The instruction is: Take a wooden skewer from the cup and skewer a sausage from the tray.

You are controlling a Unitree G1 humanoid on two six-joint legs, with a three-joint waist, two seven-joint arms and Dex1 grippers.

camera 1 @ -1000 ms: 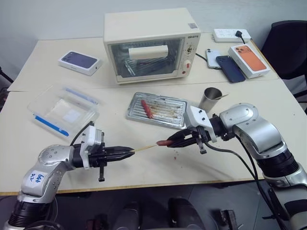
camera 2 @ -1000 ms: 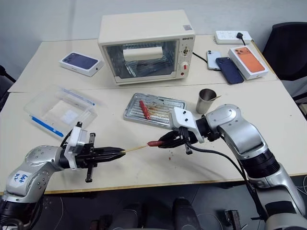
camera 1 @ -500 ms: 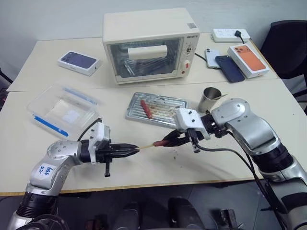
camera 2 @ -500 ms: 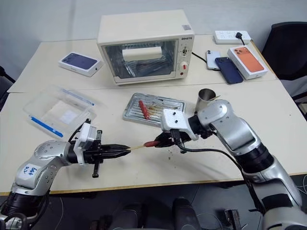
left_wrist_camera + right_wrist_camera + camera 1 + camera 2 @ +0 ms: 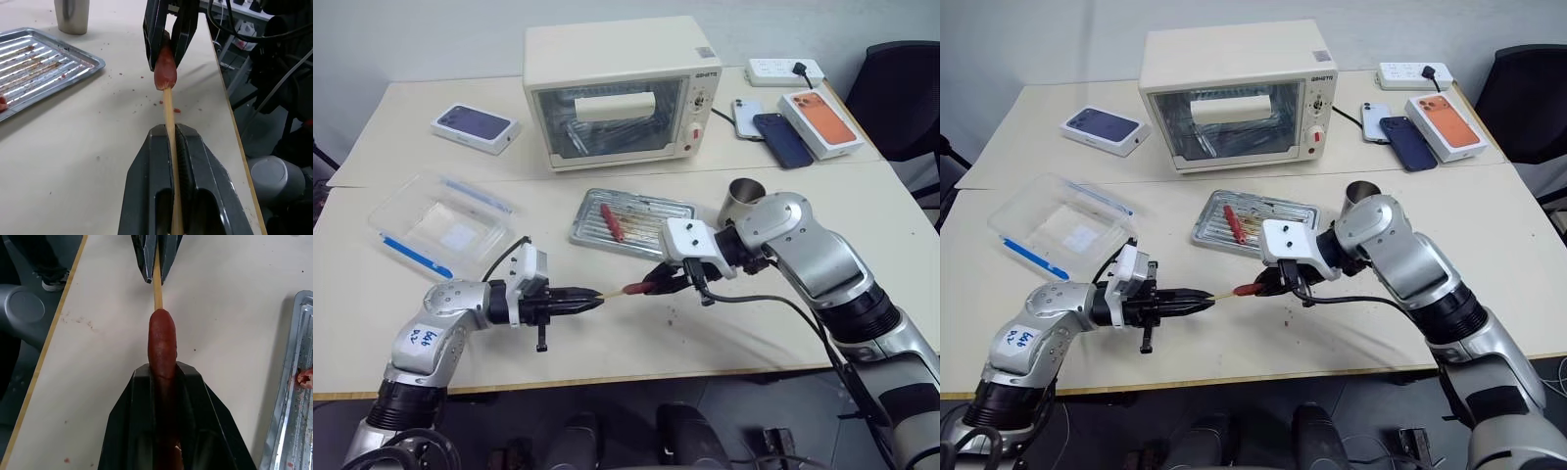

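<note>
The thin pale wooden skewer is clamped in the left tool — its tip pressed into the reddish-brown sausage clamped by the right tool.

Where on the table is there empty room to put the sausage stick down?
Bare tabletop lies along the near edge, and between the clear plastic box and the ridged silver baking tray. It is crowded at the back right by the phones and the orange phone box.

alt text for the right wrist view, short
The right gripper clamps a reddish-brown sausage above the table; its free end meets the tip of a wooden skewer held by the left gripper opposite. The tray edges in beside.
</note>
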